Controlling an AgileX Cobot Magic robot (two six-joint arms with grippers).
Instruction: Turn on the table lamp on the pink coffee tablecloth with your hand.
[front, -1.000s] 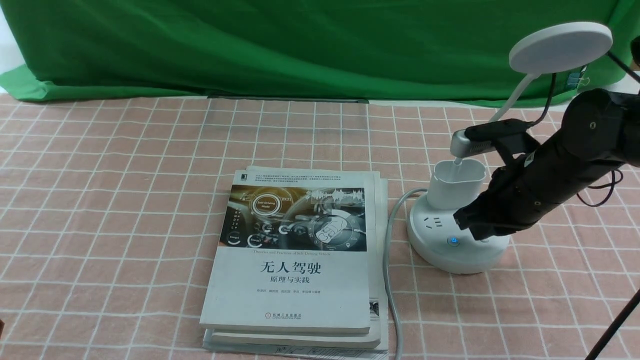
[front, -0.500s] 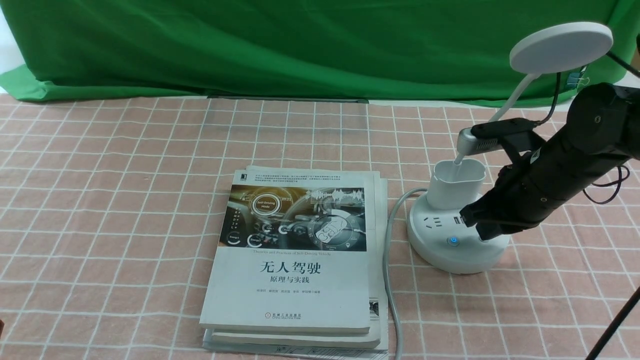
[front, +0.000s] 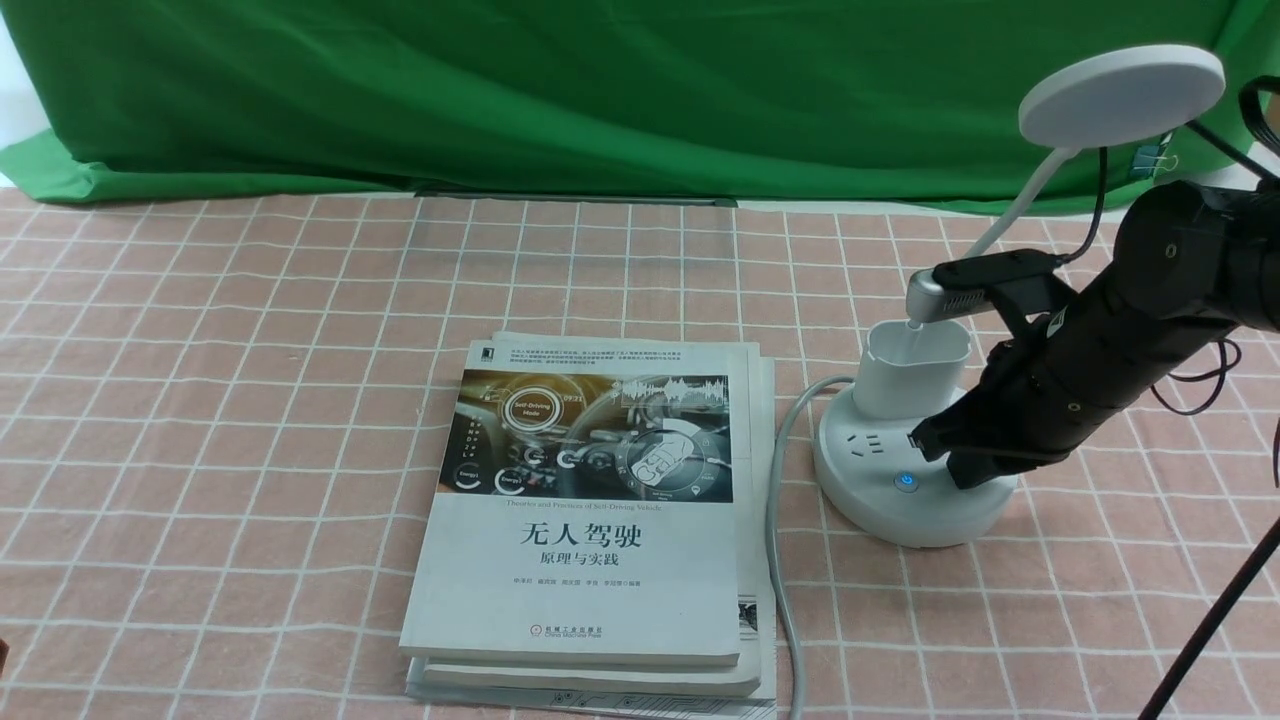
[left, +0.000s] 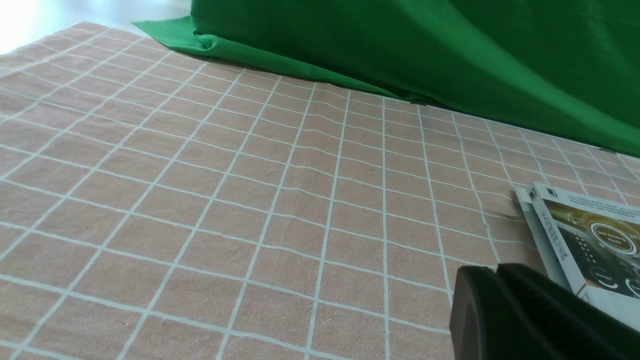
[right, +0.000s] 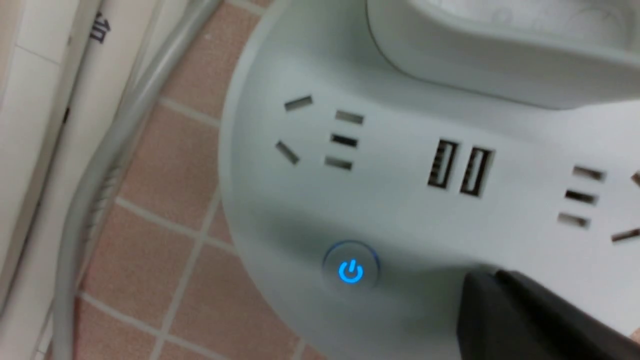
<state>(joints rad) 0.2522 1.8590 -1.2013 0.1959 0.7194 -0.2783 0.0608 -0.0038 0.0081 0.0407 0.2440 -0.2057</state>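
Observation:
The white table lamp stands at the right on the pink coffee tablecloth (front: 250, 400): disc head (front: 1122, 82), cup holder (front: 912, 367), round puck base (front: 880, 500). A blue-lit power button (front: 907, 481) glows on the base; it also shows in the right wrist view (right: 351, 271). My right gripper (front: 945, 455) is shut, its tip down on the base just right of that button, seen close in the right wrist view (right: 492, 287). The second button is hidden. My left gripper (left: 492, 272) is shut and empty, low over the cloth, out of the front view.
A stack of grey-white books (front: 590, 510) lies left of the lamp, its corner in the left wrist view (left: 575, 225). The lamp's grey cord (front: 778, 560) runs between the books and the base. A green backdrop cloth (front: 600, 90) hangs behind. A black rod (front: 1210, 625) crosses the bottom right corner.
My right gripper moved only slightly and is down on the base beside the lit button. The lamp and books stayed put.

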